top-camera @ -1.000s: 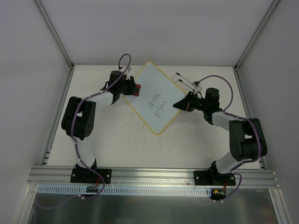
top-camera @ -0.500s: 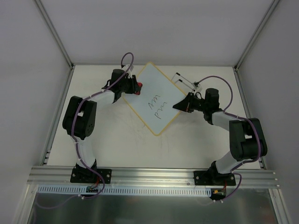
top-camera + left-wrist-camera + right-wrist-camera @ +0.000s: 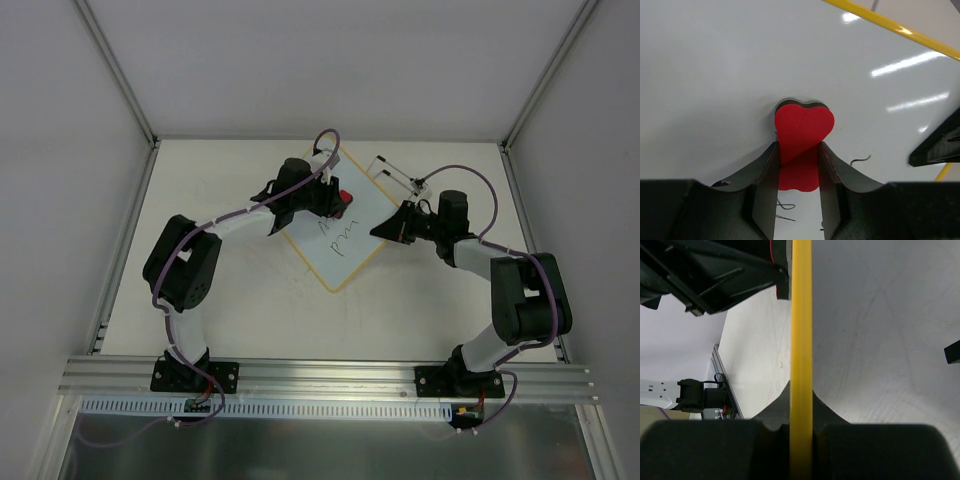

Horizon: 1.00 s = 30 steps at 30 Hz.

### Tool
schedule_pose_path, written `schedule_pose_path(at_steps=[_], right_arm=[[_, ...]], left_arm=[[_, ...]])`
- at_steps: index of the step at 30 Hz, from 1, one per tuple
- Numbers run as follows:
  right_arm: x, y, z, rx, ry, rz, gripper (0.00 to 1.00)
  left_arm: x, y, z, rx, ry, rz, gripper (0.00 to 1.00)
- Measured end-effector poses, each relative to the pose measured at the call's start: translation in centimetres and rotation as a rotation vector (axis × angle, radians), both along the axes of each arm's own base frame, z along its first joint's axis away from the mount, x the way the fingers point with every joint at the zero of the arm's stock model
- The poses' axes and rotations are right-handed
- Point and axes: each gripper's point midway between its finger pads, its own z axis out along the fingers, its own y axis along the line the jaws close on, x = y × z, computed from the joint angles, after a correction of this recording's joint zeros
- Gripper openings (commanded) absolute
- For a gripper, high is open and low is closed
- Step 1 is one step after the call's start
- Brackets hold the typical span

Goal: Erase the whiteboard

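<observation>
The left claw (image 3: 799, 150) is closed on a red heart-shaped eraser (image 3: 804, 125), its two dark fingers (image 3: 765, 175) pinching the block's sides, and the eraser's dark underside is pressed flat on the white surface. A few thin black scribbles (image 3: 860, 160) lie just beside the fingers. Behind the claw, the left arm (image 3: 230, 225) runs back across the upper left edge of the whiteboard (image 3: 348, 265), bends at a dark elbow far out to the left, and drops to its base at the near edge of the desk (image 3: 250, 310). The right claw (image 3: 384, 229) is clamped shut on the board's right corner, with the yellow frame (image 3: 801, 315) passing straight between its fingers in the wrist view. The right arm (image 3: 470, 250) reaches inward from its wrist, folds at an elbow out to the right, and comes down to its own base. The whiteboard is held up at a tilt near the middle of the far half of the desk, turned like a diamond, with handwriting (image 3: 338, 240) below the eraser.
</observation>
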Motion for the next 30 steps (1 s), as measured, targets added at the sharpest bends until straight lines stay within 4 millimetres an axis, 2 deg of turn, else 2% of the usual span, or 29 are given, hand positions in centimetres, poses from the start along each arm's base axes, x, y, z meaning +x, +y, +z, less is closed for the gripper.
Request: schedule_pose_path(at_steps=[6,16,19,26,30], right_arm=[[0.0,0.0,-0.1,-0.001,0.002,0.000,0.00],[-0.2,0.1,0.0,0.000,-0.004,0.013,0.00],[-0.3,0.2,0.0,0.001,-0.005,0.018,0.00],[-0.2,0.4,0.2,0.000,-0.014,0.026,0.00],[-0.2,0.4,0.3,-0.001,-0.014,0.027,0.00]], left_arm=[[-2.2,-2.0,0.2,-0.004,-0.008,-0.060,0.00],[-2.2,-1.2,0.3,0.000,-0.013,-0.021,0.00],[-2.2,-0.2,0.0,-0.002,0.007,0.004,0.00],[-0.9,4.3,-1.9,0.004,0.072,0.107,0.00],[-0.4,6.0,-2.7,-0.001,0.090,0.144,0.00]])
